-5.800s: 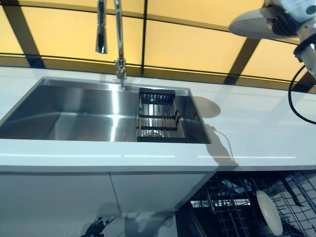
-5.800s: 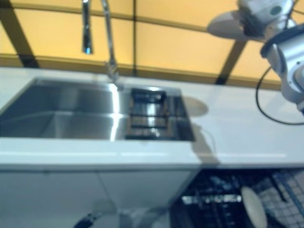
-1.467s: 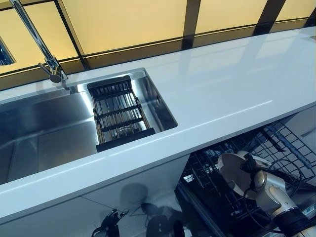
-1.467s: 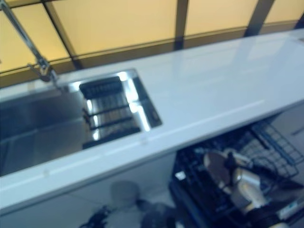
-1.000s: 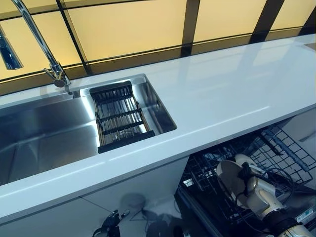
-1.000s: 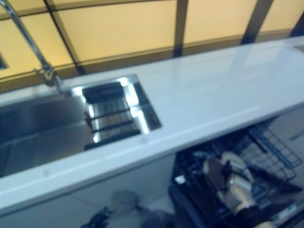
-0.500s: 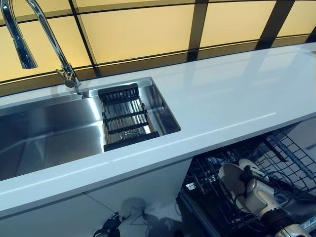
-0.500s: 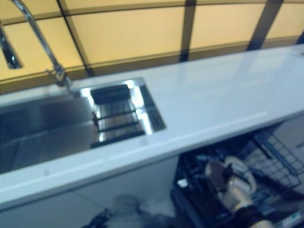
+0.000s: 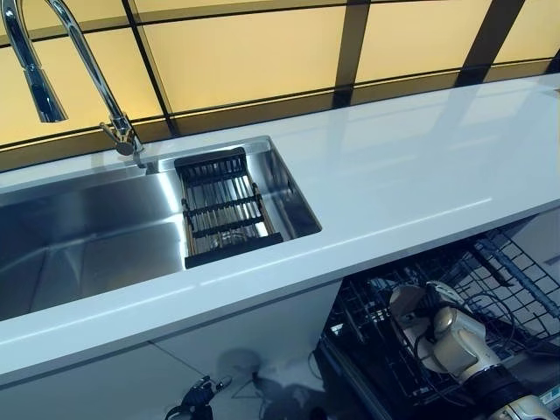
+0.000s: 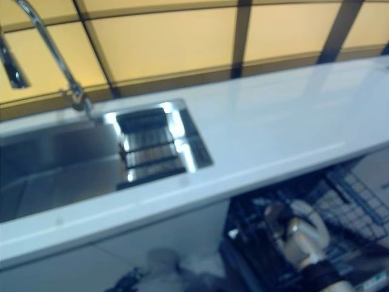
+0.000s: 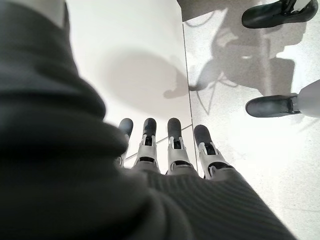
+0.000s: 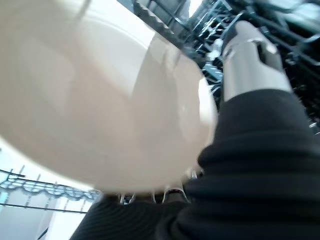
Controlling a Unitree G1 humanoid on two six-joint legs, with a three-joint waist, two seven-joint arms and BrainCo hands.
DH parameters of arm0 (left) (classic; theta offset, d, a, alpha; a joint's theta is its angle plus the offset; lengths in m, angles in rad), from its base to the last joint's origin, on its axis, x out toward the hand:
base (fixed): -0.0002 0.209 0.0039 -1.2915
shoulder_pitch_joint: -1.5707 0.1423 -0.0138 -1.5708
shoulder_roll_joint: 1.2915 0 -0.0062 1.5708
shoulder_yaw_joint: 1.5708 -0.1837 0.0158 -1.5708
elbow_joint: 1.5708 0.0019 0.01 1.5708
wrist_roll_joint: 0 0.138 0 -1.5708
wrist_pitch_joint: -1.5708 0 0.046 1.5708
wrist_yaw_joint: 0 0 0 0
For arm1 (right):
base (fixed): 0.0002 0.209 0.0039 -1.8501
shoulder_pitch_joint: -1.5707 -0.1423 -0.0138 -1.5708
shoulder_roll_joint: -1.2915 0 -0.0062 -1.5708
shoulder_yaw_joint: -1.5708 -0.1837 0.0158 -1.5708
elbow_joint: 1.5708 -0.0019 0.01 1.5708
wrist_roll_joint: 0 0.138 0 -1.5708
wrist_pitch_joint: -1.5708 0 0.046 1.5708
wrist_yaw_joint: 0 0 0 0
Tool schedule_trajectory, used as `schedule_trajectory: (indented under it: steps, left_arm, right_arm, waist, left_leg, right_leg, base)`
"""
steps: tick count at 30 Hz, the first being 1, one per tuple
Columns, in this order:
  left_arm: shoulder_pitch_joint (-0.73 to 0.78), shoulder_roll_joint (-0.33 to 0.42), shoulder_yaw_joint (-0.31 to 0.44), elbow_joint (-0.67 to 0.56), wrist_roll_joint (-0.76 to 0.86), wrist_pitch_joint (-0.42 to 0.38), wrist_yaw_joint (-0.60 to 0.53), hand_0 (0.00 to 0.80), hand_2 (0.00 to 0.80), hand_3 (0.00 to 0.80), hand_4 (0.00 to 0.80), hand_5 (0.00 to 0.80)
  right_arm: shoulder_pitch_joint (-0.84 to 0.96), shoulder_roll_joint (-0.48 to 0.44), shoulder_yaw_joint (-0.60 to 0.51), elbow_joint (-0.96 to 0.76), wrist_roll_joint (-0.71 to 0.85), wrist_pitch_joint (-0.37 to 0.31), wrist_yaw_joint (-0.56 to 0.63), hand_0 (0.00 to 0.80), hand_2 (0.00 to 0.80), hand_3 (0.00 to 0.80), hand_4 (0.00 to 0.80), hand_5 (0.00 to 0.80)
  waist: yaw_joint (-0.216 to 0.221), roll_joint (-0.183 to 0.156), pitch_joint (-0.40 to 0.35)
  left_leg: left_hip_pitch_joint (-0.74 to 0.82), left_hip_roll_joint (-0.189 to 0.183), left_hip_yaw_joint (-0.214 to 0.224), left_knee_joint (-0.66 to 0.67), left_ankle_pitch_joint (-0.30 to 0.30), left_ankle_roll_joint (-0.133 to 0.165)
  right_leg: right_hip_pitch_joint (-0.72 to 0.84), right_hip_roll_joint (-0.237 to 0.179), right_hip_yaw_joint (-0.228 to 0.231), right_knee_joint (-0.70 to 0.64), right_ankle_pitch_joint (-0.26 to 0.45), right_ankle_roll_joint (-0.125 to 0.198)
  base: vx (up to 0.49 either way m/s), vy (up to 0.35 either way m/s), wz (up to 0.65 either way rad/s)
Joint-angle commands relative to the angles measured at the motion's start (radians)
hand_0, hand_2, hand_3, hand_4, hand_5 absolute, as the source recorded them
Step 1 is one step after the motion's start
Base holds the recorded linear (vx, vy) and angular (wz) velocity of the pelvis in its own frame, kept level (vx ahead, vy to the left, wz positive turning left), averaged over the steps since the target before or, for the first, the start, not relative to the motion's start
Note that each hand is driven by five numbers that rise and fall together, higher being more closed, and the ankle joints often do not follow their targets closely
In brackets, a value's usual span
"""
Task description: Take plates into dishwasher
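A white plate fills the right wrist view, with my right hand's thumb straight beside its rim. From the head, my right hand is low inside the black wire dishwasher rack under the counter. It is open at the plate, which stands on edge among the tines. The rim of another white plate shows just behind it. My left hand hangs over the floor with its fingers straight and holds nothing.
A white counter runs above the open dishwasher. The steel sink lies to the left, with a black drying rack in it and a tall tap. My own black feet stand on the floor.
The right hand has brought the plate from high above the counter down into the dishwasher rack. In the last half second it sank a little deeper. The camera has shifted.
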Motion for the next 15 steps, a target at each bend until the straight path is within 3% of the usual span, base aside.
schedule_trajectory:
  steps: [1,11,15]
  left_arm:
    - [-0.057,0.042,0.019,0.032,0.031,-0.003,0.011,0.000,0.000,0.000,0.000,0.000]
    - [-0.050,0.072,0.054,0.050,0.026,-0.009,0.012,0.000,0.000,0.000,0.000,0.000]
    - [-0.056,0.100,0.072,0.066,0.016,-0.008,0.001,0.000,0.000,0.000,0.000,0.000]
  right_arm:
    - [-0.003,-0.076,-0.090,-0.084,-0.126,-0.028,0.118,0.000,0.000,0.000,0.000,0.000]
    - [0.002,-0.287,-0.260,-0.146,-0.079,-0.138,0.203,0.000,0.000,0.000,0.000,0.000]
    - [0.002,-0.370,-0.320,-0.142,-0.018,-0.131,0.192,0.000,0.000,0.000,0.000,0.000]
  waist:
    - [-0.018,-0.071,0.032]
    - [-0.042,-0.109,0.019]
    - [-0.053,-0.118,0.018]
  left_leg:
    - [0.020,-0.004,-0.015,-0.001,-0.070,0.056]
    - [0.037,0.008,0.018,-0.001,-0.077,0.052]
    - [0.039,0.011,0.029,-0.001,-0.078,0.051]
  right_leg:
    - [0.026,-0.016,0.035,0.001,-0.054,0.057]
    - [0.036,-0.004,0.062,0.001,-0.049,0.062]
    - [0.035,-0.002,0.069,0.001,-0.045,0.065]
  base:
    - [0.000,0.000,0.00]
    - [0.018,0.003,-0.06]
    - [0.001,0.001,-0.01]
